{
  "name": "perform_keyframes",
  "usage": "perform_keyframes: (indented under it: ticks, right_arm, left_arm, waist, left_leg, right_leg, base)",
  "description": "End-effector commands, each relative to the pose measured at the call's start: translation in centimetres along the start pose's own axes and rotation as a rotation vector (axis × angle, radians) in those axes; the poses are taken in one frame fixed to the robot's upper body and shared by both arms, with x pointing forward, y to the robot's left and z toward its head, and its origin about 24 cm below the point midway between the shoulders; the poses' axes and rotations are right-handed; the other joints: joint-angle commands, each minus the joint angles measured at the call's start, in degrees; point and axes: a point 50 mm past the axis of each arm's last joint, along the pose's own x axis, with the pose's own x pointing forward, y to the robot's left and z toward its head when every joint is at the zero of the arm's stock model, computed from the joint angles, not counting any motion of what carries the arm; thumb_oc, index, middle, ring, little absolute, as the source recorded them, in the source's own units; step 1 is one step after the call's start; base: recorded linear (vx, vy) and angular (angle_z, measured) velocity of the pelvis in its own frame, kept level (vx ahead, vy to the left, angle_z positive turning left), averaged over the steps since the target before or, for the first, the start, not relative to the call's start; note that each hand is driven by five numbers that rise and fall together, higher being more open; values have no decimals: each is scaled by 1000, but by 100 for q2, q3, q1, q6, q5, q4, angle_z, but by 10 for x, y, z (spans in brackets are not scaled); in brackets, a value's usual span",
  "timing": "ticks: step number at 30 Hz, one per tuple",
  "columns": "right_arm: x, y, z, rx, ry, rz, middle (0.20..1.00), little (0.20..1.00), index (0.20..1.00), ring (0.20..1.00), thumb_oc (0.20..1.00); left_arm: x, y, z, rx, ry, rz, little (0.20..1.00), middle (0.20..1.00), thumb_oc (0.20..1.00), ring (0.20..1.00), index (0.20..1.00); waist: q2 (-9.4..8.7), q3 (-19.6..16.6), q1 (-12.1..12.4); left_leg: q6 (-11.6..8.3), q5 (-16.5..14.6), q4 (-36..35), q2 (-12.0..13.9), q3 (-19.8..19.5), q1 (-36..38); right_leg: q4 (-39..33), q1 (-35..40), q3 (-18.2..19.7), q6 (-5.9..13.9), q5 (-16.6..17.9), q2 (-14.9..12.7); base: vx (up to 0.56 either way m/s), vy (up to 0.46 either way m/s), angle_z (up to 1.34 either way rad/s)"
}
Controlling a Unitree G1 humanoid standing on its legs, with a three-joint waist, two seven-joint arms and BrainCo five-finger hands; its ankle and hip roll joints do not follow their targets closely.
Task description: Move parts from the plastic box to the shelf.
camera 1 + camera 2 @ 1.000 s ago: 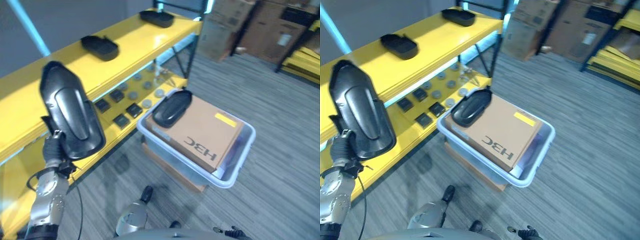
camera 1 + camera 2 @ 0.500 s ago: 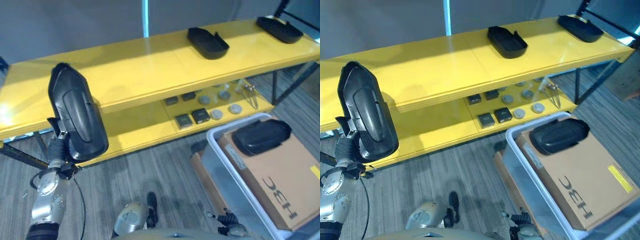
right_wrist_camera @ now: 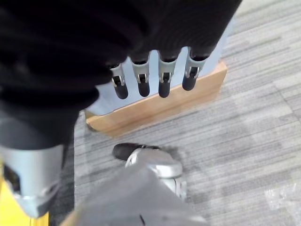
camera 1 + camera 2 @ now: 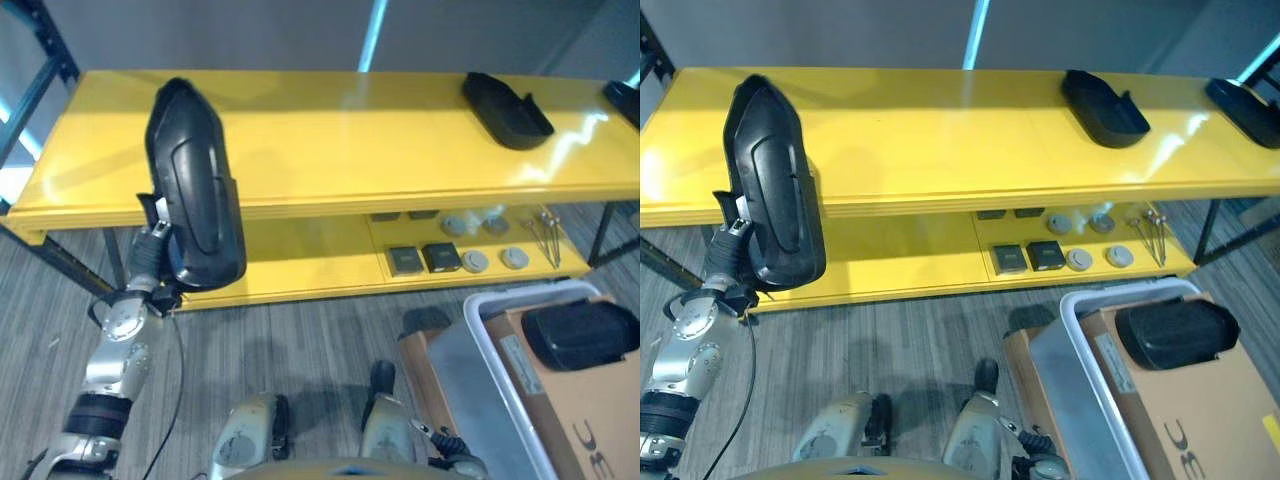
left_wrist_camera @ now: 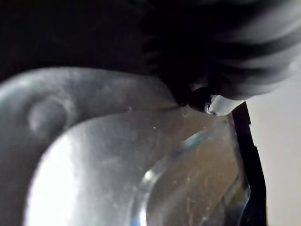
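Note:
My left hand (image 4: pixel 150 262) is shut on a large black moulded part (image 4: pixel 195 190) and holds it upright in front of the left end of the yellow shelf (image 4: pixel 350 130). Up close in the left wrist view the part's glossy surface (image 5: pixel 94 165) lies against a fingertip (image 5: pixel 207 101). Another black part (image 4: pixel 1175 332) lies on a cardboard box (image 4: pixel 1210 410) inside the grey plastic box (image 4: pixel 1080 370) at the lower right. Two black parts (image 4: pixel 505 95) (image 4: pixel 1245 98) rest on the shelf's top board. My right hand (image 3: pixel 150 77) hangs open beside the plastic box's wall (image 3: pixel 221 42), holding nothing.
The shelf's lower board (image 4: pixel 300 265) carries several small dark and grey pieces (image 4: pixel 440 257). The plastic box stands on a wooden base (image 3: pixel 155 106) on grey carpet. A black shelf post (image 4: pixel 45 40) rises at the far left.
The camera has swung left from the plastic box to face the shelf. My left hand still holds the black part, now close to the top board.

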Motion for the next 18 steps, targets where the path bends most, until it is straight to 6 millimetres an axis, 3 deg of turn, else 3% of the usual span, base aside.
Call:
perform_keyframes:
  ticks: [1,2,3,5,10,18]
  right_arm:
    - [1,-19,7,-75,-41,-8,1000,1000,1000,1000,1000]
    - [2,-20,8,-79,-44,-7,1000,1000,1000,1000,1000]
    - [3,-24,15,-82,-55,-21,1000,1000,1000,1000,1000]
    - [4,-31,20,-54,-44,-39,1000,1000,1000,1000,1000]
    - [2,-39,16,-53,-37,-63,1000,1000,1000,1000,1000]
    - [2,-35,6,-13,9,-41,1000,1000,1000,1000,1000]
  left_arm:
    - [1,-8,49,-51,-224,-51,200,200,200,200,200]
    - [1,-11,48,-57,-215,-48,200,200,200,200,200]
    - [-1,-17,44,-63,-195,-40,200,200,200,200,200]
    - [-3,-22,39,-70,-179,-40,200,200,200,200,200]
    - [0,-29,34,-60,-158,-82,200,200,200,200,200]
    - [-2,-22,33,33,-146,-112,200,200,200,200,200]
  waist:
    - [175,-236,-85]
    - [149,-254,-83]
    - [91,-299,-61]
    - [73,-344,-96]
    - [171,-329,-281]
    - [309,-451,-331]
  left_leg:
    - [-224,915,-2221,659,-110,1030]
    - [-298,963,-2180,765,-93,1015]
    - [-508,1089,-2143,1035,-28,1023]
    - [-663,1209,-2108,1278,86,1011]
    - [-829,1482,-2012,1632,730,853]
    - [-793,1555,-2499,1502,694,1184]
  right_leg:
    - [238,1152,-598,-105,169,195]
    - [202,1258,-629,-146,100,259]
    - [33,1498,-790,-249,1,388]
    - [-146,1682,-909,-383,-77,544]
    - [-233,1866,-1350,-540,-213,660]
    - [-240,1898,-1269,-544,-264,700]
  base:
    - [178,-288,52]
    - [239,-445,49]
    - [167,-342,26]
    - [141,-308,24]
    - [27,-142,38]
    - [60,16,18]
